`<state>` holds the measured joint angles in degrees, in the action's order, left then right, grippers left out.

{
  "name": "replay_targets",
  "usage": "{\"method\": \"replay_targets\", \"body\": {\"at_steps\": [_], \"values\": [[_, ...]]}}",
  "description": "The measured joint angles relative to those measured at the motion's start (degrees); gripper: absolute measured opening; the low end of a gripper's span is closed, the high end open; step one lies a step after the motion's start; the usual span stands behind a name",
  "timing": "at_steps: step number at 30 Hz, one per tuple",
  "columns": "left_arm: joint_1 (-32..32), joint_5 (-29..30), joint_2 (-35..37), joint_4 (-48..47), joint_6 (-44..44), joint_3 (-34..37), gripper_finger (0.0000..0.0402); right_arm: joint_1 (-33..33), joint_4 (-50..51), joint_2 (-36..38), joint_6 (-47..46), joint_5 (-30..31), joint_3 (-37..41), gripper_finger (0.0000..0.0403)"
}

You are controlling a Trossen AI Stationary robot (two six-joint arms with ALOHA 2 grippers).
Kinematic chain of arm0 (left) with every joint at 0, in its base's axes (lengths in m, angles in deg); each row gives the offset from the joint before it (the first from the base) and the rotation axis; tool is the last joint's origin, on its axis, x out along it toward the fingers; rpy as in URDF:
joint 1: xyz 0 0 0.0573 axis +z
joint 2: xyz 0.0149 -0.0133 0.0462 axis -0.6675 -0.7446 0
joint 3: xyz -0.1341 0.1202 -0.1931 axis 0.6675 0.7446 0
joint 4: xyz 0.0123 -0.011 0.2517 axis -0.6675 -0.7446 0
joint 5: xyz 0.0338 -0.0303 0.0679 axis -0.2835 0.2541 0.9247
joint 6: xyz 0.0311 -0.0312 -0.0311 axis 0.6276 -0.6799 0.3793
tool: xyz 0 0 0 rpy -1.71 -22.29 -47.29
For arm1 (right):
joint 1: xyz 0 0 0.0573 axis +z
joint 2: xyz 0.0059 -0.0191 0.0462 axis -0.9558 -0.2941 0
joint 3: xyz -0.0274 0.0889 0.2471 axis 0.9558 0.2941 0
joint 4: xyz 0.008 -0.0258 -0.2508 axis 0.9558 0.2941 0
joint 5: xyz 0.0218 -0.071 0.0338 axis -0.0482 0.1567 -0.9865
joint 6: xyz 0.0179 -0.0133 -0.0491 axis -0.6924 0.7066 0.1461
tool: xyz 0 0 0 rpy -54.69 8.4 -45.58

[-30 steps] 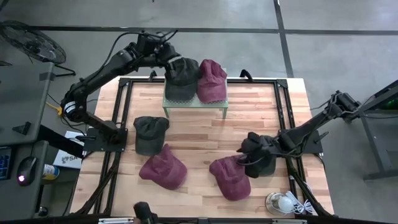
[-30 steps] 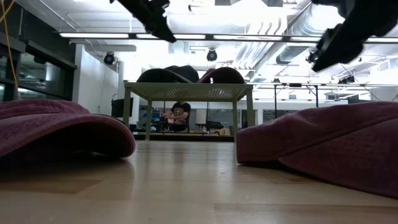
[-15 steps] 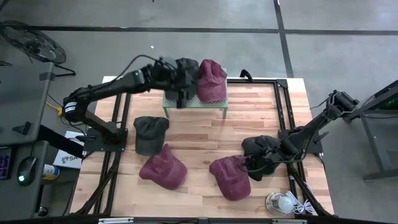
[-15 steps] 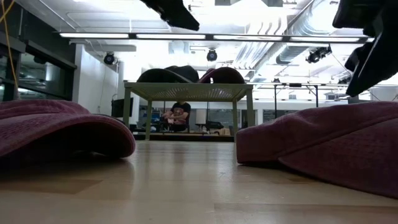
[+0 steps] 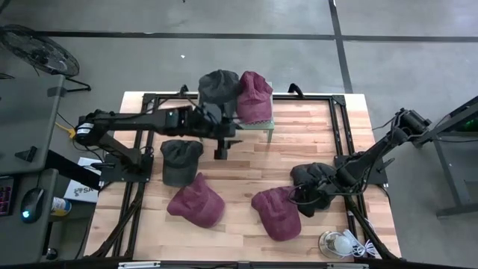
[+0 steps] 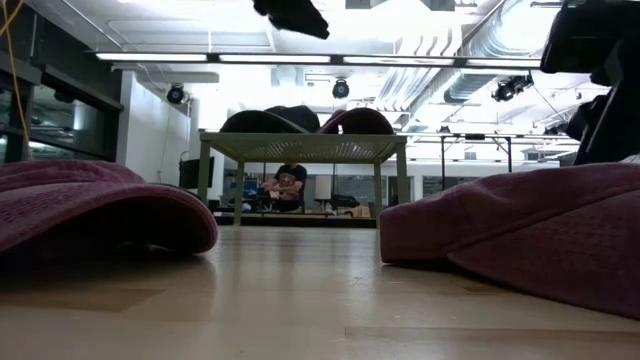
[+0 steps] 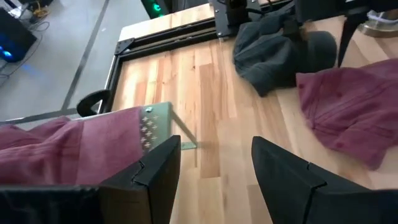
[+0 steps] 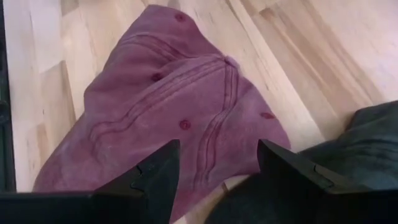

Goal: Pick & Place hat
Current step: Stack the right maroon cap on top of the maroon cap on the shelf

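A green stand (image 5: 258, 127) at the table's far middle carries a dark hat (image 5: 219, 86) and a maroon hat (image 5: 254, 97), both lying on its top. My left gripper (image 5: 223, 146) hangs open and empty just in front of the stand's near edge; its wrist view shows the gripper (image 7: 217, 180) beside the stand's corner (image 7: 155, 121). My right gripper (image 5: 302, 198) stands open over another dark hat (image 5: 315, 178) and the edge of a maroon hat (image 8: 180, 118). I see nothing between its fingers.
On the wood lie a third dark hat (image 5: 179, 161) at the left and two maroon hats (image 5: 196, 200) (image 5: 278, 214) near the front edge. A lamp and cable (image 5: 340, 244) sit at the near right corner. Black rails (image 5: 337, 127) frame the table.
My left gripper has swung from the stand's far left corner, across the stand's top, toward the table's near edge, sinking a little, and now hangs in front of the stand. My right gripper has sunk slightly over the dark hat and rolled about its own line.
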<state>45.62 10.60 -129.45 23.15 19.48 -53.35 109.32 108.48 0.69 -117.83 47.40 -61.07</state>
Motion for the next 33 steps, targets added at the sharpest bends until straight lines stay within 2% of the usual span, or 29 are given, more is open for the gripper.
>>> {"method": "replay_targets", "body": {"at_steps": [10,14,21,27,33], "values": [[-9.62,11.04,0.02,-1.69,-8.32,0.0,0.0193,-1.2,0.42,0.01,-9.81,-3.44,-0.02,0.0207],[-11.98,13.76,0.01,-3.51,-9.82,0.0,0.0193,-1.13,0.42,0.03,-12.22,-6.0,-0.02,0.0207],[-12.8,16.19,0.0,-7.07,-13.8,0.0,0.0193,-1.13,0.66,0.05,-12.76,-7.54,-0.07,0.0207],[-12.78,20.95,0.0,-9.25,-18.85,0.0,0.0193,-1.13,4.02,0.05,-15.95,-7.49,-0.13,0.0207],[-12.77,21.96,-0.06,-6.36,-23.39,3.23,0.0193,-1.13,5.65,0.05,-17.47,-6.84,-0.13,0.0207]]}}
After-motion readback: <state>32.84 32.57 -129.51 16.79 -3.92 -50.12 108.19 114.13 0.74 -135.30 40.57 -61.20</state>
